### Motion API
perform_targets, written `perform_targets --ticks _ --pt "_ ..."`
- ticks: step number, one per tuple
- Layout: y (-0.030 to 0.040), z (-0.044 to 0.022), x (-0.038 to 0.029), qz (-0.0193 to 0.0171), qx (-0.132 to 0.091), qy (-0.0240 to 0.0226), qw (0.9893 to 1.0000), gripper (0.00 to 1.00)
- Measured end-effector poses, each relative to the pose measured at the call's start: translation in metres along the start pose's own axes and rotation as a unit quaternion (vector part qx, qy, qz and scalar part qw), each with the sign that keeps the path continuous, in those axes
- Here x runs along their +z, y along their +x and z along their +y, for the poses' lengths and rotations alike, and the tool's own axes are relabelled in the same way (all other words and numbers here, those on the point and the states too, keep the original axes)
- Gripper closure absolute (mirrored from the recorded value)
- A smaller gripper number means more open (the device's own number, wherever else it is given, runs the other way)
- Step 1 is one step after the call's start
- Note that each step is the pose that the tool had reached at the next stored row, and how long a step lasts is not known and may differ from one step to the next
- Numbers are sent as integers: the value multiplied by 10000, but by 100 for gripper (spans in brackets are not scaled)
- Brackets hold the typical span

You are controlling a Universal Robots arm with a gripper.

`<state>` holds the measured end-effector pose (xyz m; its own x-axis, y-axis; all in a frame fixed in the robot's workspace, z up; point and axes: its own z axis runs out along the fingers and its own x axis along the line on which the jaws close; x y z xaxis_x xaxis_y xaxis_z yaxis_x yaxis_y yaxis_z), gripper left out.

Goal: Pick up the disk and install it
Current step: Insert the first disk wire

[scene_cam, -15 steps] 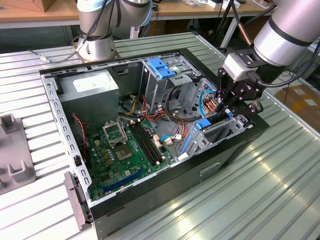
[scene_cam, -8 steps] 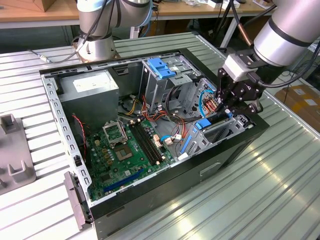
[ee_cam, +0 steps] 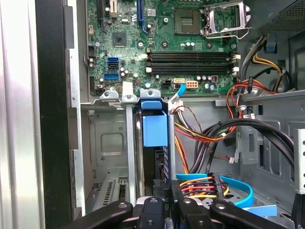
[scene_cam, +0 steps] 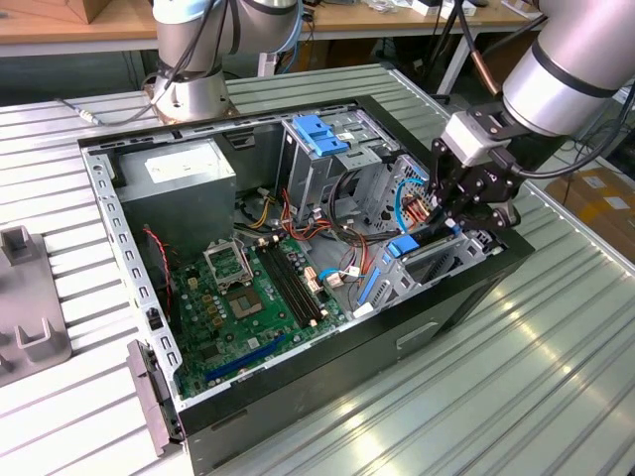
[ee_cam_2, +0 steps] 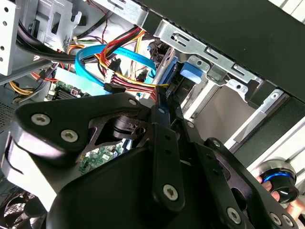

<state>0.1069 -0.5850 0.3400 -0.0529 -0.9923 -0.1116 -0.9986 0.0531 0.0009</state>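
- My end effector (scene_cam: 458, 220) hung over the corner of the open computer case (scene_cam: 476, 288) on the exterior view's right, low among the drive cage (scene_cam: 437, 260) rails there.
- The disk (ee_cam: 155, 143) stood on edge in a slot of that cage — its blue carrier tab (ee_cam: 155, 130) was plain in the first wrist view, between thin grey metal rails.
- In the second wrist view the same blue tab (ee_cam_2: 191, 73) sat just beyond my fingertips (ee_cam_2: 164, 98), with the disk's edge (ee_cam_2: 167, 71) beside it, inside the cage.
- My fingers looked drawn close together at the tips, near or touching the disk's end; I could not tell whether they pinched it or merely rested against it.
- A flat blue cable (ee_cam_2: 95, 71) looped behind the fingers, along with a bundle of red, yellow and black wires (ee_cam_2: 126, 50).
- The green motherboard (scene_cam: 248, 297) lay flat in the case floor, well apart from my end effector — its memory slots (ee_cam: 190, 62) and empty processor socket (ee_cam: 226, 19) showed in the first wrist view.
- A blue bracket (scene_cam: 319, 134) sat atop the tall drive bay near the case's front.
- The case rested on a ribbed metal desk (scene_cam: 516, 387).
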Motion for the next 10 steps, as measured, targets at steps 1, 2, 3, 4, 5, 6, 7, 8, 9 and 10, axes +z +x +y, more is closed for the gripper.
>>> perform_targets --ticks 1,2,3,4,5,6,7,8,9,10 --pt "5 0 10 0 0 0 10000 83" --pt "8 0 15 1 0 0 10000 83" --pt "10 0 21 1 0 -1 10000 83" --pt "12 0 25 3 0 0 10000 83" --pt "12 -1 26 2 0 0 10000 83" --pt "12 -1 27 1 0 0 10000 83" --pt "12 -1 29 0 0 0 10000 83" --pt "12 -1 29 0 0 0 10000 83" --pt "12 -1 29 0 0 0 10000 83" --pt "12 -1 29 0 0 0 10000 83"
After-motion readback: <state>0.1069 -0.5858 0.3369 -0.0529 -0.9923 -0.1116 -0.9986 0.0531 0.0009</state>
